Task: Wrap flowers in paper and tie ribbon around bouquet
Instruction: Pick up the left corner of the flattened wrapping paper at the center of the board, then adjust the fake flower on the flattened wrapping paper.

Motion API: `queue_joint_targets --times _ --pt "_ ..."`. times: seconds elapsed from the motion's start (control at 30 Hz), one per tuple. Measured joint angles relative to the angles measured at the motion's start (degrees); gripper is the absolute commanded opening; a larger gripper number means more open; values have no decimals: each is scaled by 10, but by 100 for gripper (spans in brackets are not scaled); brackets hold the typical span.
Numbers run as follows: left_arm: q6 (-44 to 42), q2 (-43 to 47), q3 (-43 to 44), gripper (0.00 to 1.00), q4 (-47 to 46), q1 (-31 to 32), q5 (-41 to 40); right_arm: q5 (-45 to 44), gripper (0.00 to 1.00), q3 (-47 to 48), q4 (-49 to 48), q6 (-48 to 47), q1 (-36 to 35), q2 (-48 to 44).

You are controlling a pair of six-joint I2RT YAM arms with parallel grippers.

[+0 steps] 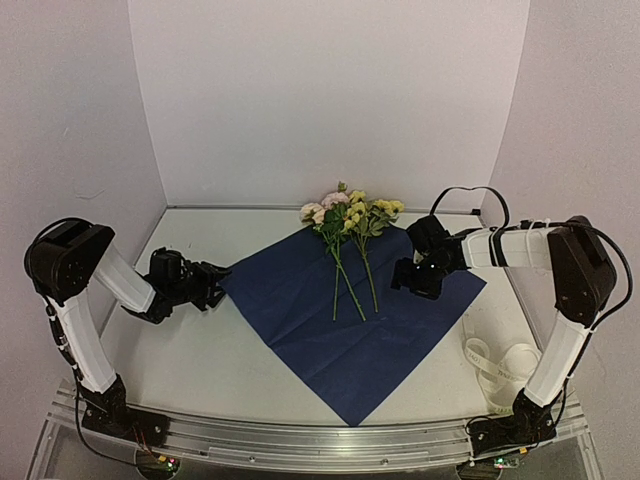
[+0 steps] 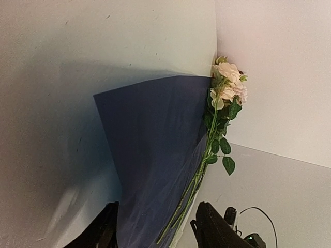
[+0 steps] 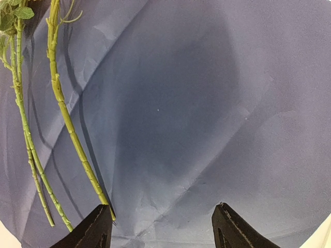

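Nearest, at the lower right of the top view, the ribbon [image 1: 500, 368] is seen coiled loosely on the tabletop [image 1: 200, 360], well apart from both hands. Faint printing is carried on it, but nothing can be read; no brand or label is made out elsewhere.

The paper [image 1: 290, 310] is laid flat as a diamond in the middle of the frame, one corner pointing to the bottom edge. No fold is yet made in it.

At mid-frame left, the left hand [image 1: 215, 283] is placed right at the paper's left corner. In the left wrist view its fingers [image 2: 103, 231] are held apart with the sheet running up between them; it is released, and nothing is clamped. At mid-frame right, the right hand [image 1: 408, 280] is held over the paper's right half. It too is released, with bare paper between its fingers [image 3: 93, 230].

Farthest, the flowers [image 1: 348, 240] are laid on the paper's upper centre. Their long axis runs from bottom to top of the frame, with cut ends toward mid-sheet and blossoms at the far corner. The stems lie just left of the right hand, which is the nearer of the two. The left hand is separated from them by the sheet's left half, so a fold over the stems is judged to turn on that corner.
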State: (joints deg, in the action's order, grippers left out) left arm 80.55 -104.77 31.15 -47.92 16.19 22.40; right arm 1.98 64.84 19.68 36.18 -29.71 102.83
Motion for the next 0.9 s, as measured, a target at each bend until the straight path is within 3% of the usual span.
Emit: queue_joint_targets --times 0.07,0.37,0.8,0.9 --pt "-7 -1 4 43 8 0 1 0 69 0 0 0 0 0" --pt "-67 -7 63 1 103 0 -8 -1 69 -1 0 0 0 -1" --pt "-166 51 73 0 307 -11 -52 -2 69 -2 0 0 -3 -3" --pt "-180 74 58 0 327 -22 -57 -4 76 3 3 -2 -12 -3"
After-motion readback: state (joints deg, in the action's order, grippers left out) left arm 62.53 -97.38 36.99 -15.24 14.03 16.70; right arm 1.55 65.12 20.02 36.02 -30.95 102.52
